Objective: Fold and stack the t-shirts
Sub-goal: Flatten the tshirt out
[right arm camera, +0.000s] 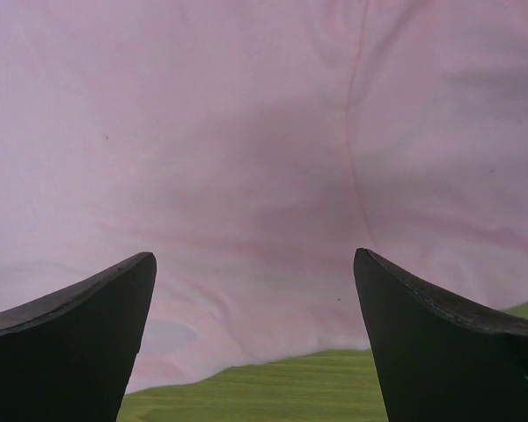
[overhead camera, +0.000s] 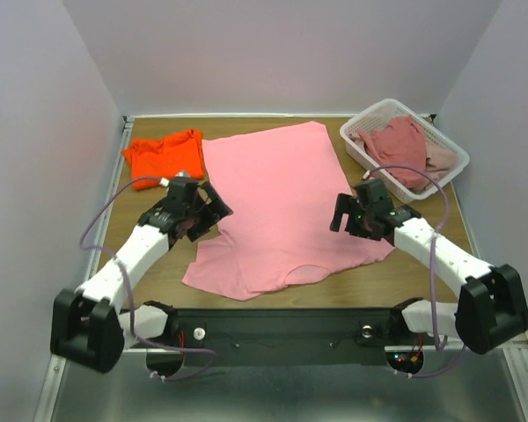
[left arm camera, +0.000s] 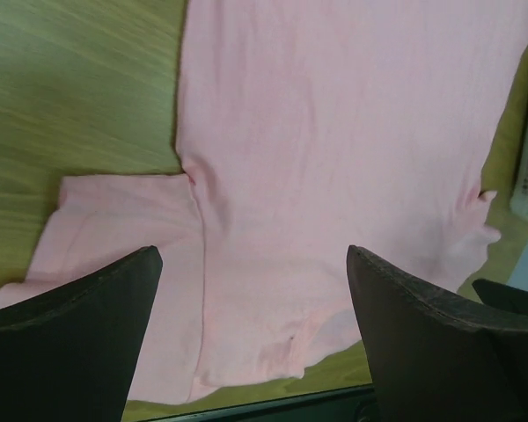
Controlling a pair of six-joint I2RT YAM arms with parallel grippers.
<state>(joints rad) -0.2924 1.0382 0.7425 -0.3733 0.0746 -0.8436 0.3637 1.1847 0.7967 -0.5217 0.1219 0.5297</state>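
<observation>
Light pink t-shirt (overhead camera: pixel 282 202) was laid flat in the middle of the counter (overhead camera: pixel 352 286), collar towards my arm bases, hem away. I judged it was spread that way so both sides could be folded inward.

Left claw (overhead camera: pixel 215 211) hung over the pink shirt's left edge, by the sleeve (left arm camera: pixel 114 229), jaws wide and nothing in them. Its fingers (left arm camera: pixel 70 343) framed bare cloth in the wrist view. Right claw (overhead camera: pixel 343 215) hovered over the pink shirt's right side, just as wide and empty too, with only pink fabric and a sliver of counter between its fingers (right arm camera: pixel 70 343). One claw to each flank looked to me like the setup for a matched grab at the sleeves or side seams. No fold showed on this shirt yet.

Far left of the pink shirt sat the orange t-shirt (overhead camera: pixel 163 154), bunched small. Whether it was properly folded I couldn't tell, but it looked like the start of the stack.

Far right of the pink shirt stood the white slatted basket (overhead camera: pixel 370 114), set askew, holding the unfolded laundry. A dusty rose t-shirt (overhead camera: pixel 396 141) was heaped on top and a pale pink t-shirt (overhead camera: pixel 438 158) was tucked in at its right. Both were crumpled, and no claw was near them.
</observation>
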